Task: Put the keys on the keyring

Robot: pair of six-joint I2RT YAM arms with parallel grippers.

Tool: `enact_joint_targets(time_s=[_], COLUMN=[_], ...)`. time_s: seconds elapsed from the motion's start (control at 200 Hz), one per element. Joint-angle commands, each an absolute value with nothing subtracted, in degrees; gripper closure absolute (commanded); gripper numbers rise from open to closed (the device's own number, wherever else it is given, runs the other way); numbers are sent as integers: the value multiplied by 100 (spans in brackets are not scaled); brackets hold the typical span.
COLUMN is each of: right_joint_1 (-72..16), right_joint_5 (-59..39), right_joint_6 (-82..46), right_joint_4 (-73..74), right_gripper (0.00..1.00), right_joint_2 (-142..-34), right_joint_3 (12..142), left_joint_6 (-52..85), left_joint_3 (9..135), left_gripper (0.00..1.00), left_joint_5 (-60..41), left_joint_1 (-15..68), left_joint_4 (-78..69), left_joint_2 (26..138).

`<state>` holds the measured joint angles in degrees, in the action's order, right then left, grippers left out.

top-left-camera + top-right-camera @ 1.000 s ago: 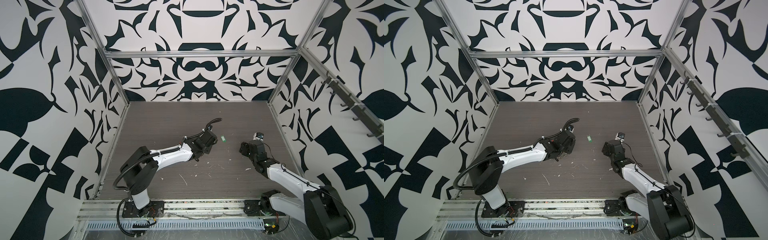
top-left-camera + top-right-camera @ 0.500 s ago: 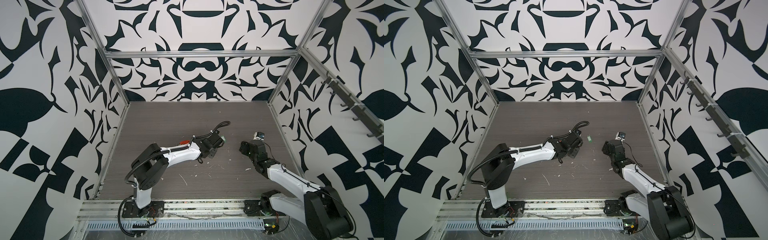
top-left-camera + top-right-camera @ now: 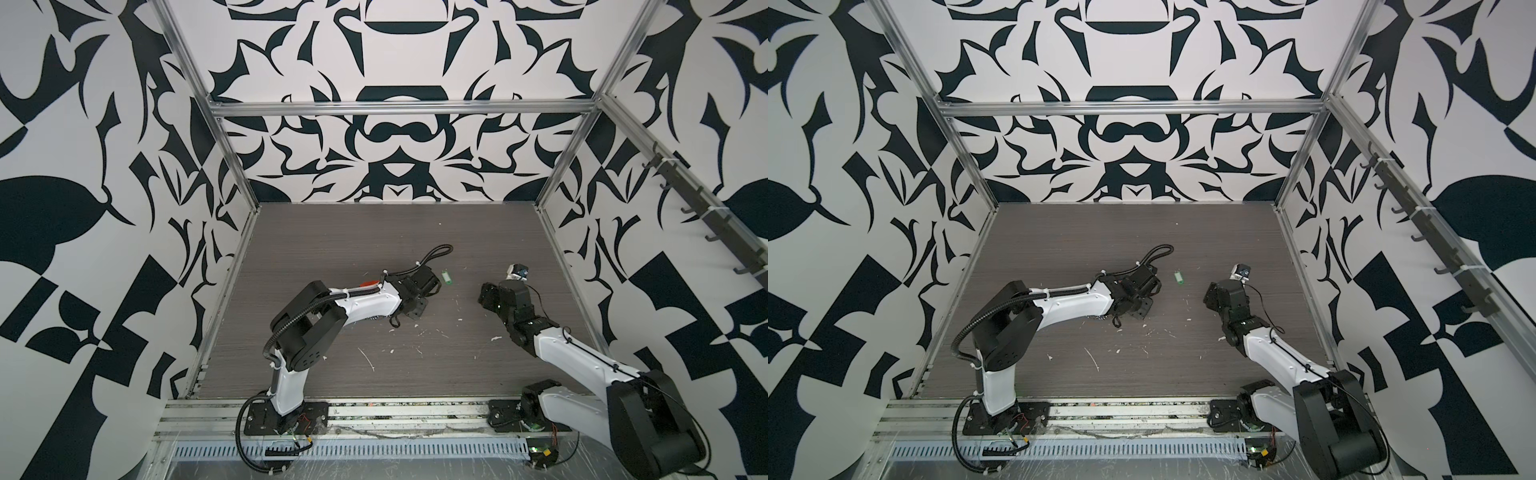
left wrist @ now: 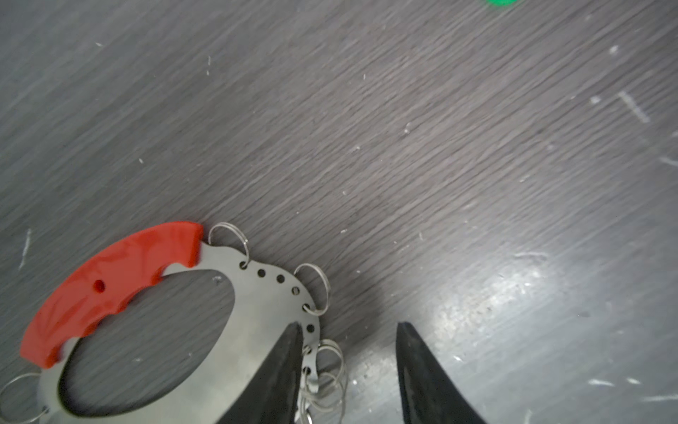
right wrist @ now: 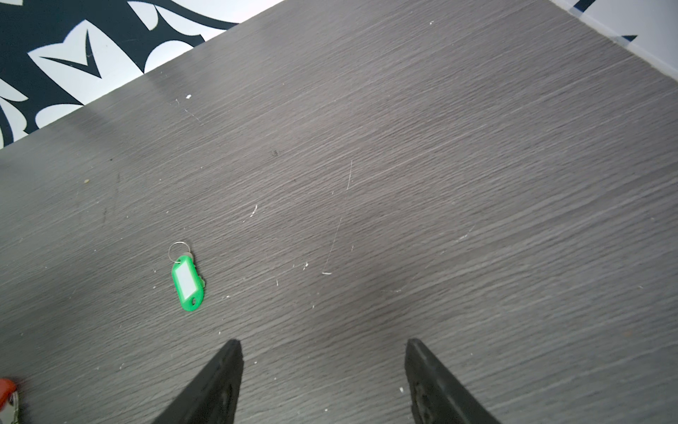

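Note:
The keys (image 5: 188, 282) are a small green tag with a white label and a little split ring, lying flat on the table (image 5: 403, 165), also seen in both top views (image 3: 572, 277) (image 3: 1179, 277). The keyring (image 4: 257, 312) is a flat metal oval band with a row of holes, small wire rings and a red grip (image 4: 110, 282). My left gripper (image 4: 348, 326) is open; one finger lies over the band's edge, with loose rings beside it. The right gripper (image 5: 323, 341) is open over bare table, to the right of the keys.
Small white flecks and scratches (image 3: 365, 357) litter the dark wood-grain table. Patterned walls with metal frame posts (image 3: 245, 195) close in the back and both sides. The left arm's cable loop (image 3: 436, 251) arches just behind its wrist.
The left arm has come down towards the table and its jaws have narrowed. The keyring's red grip now shows beside its wrist. The right arm has stayed put.

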<state>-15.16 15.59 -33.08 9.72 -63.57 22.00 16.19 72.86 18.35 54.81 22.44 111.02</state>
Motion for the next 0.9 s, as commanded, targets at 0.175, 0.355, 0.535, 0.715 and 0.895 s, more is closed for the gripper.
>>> enact_joint_targets(time_s=[0.175, 0.355, 0.535, 0.715, 0.895], right_joint_1=[-1530, -1534, -1530, -1529, -1532], right_joint_5=[1538, 1516, 1494, 1467, 1441], right_joint_6=[-3357, -3358, -3364, -3357, -3358], right_joint_4=[1006, 1006, 1009, 1008, 1015], right_gripper=[27, 27, 27, 27, 27], right_joint_2=[-6346, -6302, -6249, -6231, -6205], right_joint_3=[2357, 2351, 2343, 2339, 2338], left_joint_6=[1453, 1407, 1424, 1468, 1459], left_joint_3=[7565, 7628, 7578, 7590, 7628], left_gripper=[57, 64, 72, 75, 84], left_joint_5=[2318, 2458, 2534, 2577, 2636], left_joint_1=[5484, 5484, 5483, 5483, 5484], left_joint_4=[2616, 2663, 2657, 2650, 2661], left_joint_2=[11414, 11452, 11406, 11398, 11458])
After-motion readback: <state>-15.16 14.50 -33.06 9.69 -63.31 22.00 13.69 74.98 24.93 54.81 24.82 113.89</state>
